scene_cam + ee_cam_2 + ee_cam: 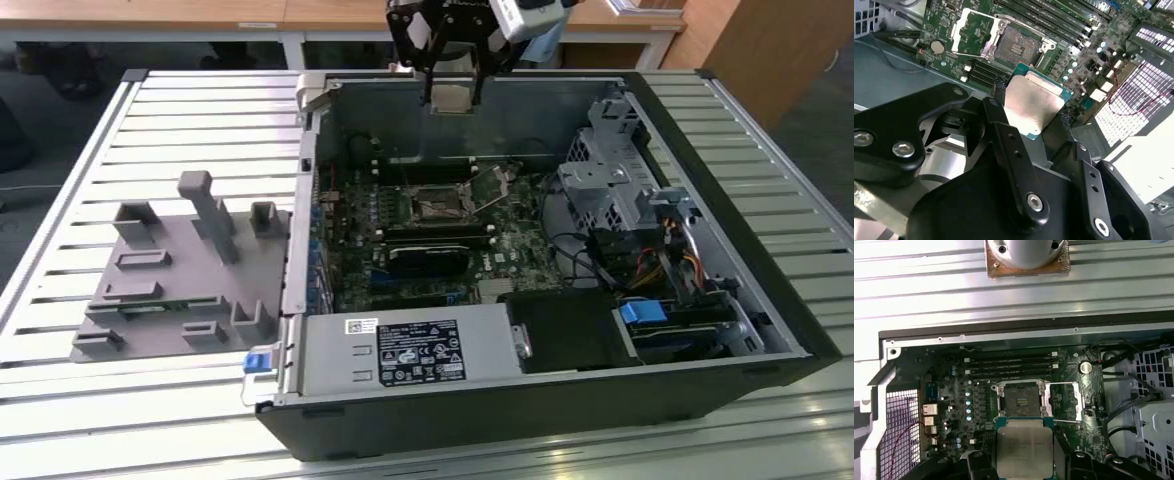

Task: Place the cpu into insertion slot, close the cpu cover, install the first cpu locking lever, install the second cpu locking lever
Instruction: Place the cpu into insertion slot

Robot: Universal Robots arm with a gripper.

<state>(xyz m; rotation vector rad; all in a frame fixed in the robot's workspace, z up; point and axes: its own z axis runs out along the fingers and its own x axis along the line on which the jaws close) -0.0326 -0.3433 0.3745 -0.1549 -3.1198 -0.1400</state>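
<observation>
Light's bright and comes from overhead. The slatted table (160,400) throws back loads of white glare. It's way dimmer inside the computer case (400,130), and the board sits in shadow. In the second wrist view the chip (1033,102) I'm holding has a soft sheen, and the mesh panel (1149,85) washes out white.

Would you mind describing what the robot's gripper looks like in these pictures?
The gripper is black throughout, built from flat, rounded link arms joined by silver screws. Its two fingers are narrow black bars, each with a row of small holes. In the exterior view a pale grey camera box is mounted at the wrist beside it.
</observation>
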